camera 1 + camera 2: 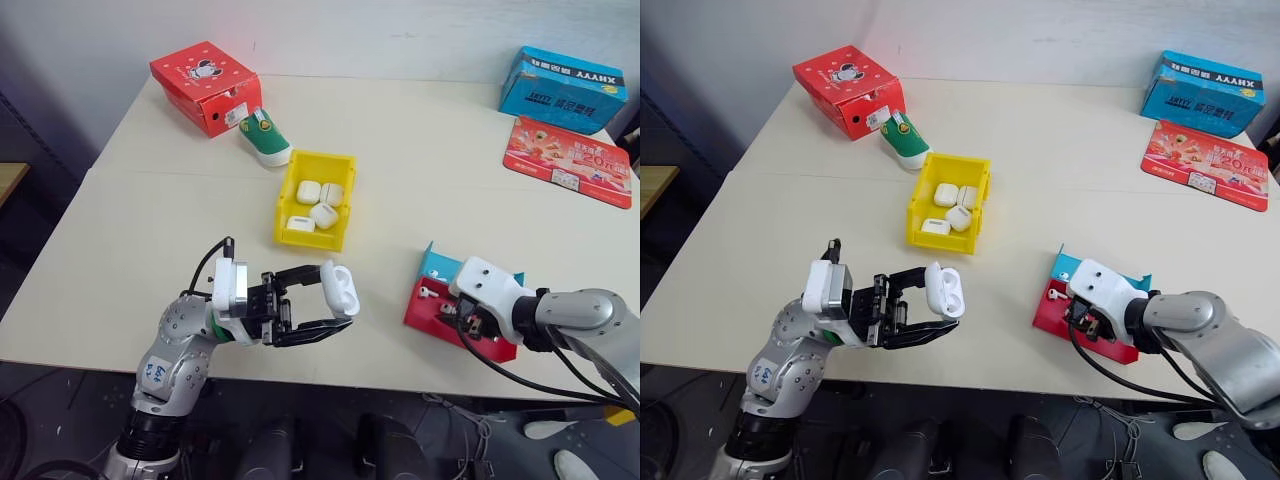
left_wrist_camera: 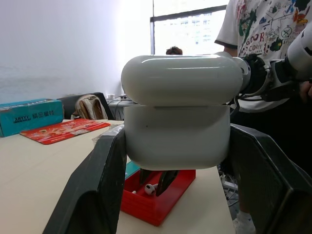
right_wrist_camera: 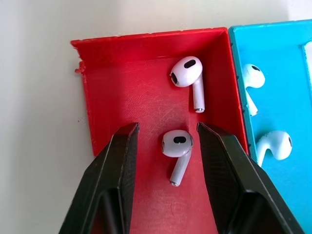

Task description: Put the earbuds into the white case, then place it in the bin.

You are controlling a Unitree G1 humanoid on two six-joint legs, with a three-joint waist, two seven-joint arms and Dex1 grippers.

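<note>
My left gripper [image 1: 335, 300] hovers over the table's front edge, shut on the white case [image 1: 340, 288], whose lid is flipped open. The wrist view shows the case [image 2: 178, 131] clamped between both fingers [image 2: 97, 185]. My right gripper [image 3: 166, 127] reaches down into the red half of a red-and-blue tray [image 3: 122, 63]. It is open, its fingers either side of one earbud [image 3: 176, 144] with a small gap. A second earbud [image 3: 187, 73] lies further in, and two more [image 3: 275, 146] are in the blue half. The yellow bin [image 1: 283, 215] sits mid-table with several white cases in it.
A red cardboard box [image 1: 205, 85] and a small green-and-white shoe [image 1: 265, 138] lie at the back left. At the back right are a blue box [image 1: 562, 88] and a red flyer [image 1: 568, 160]. A person in a printed T-shirt [image 2: 263, 29] stands by my right arm.
</note>
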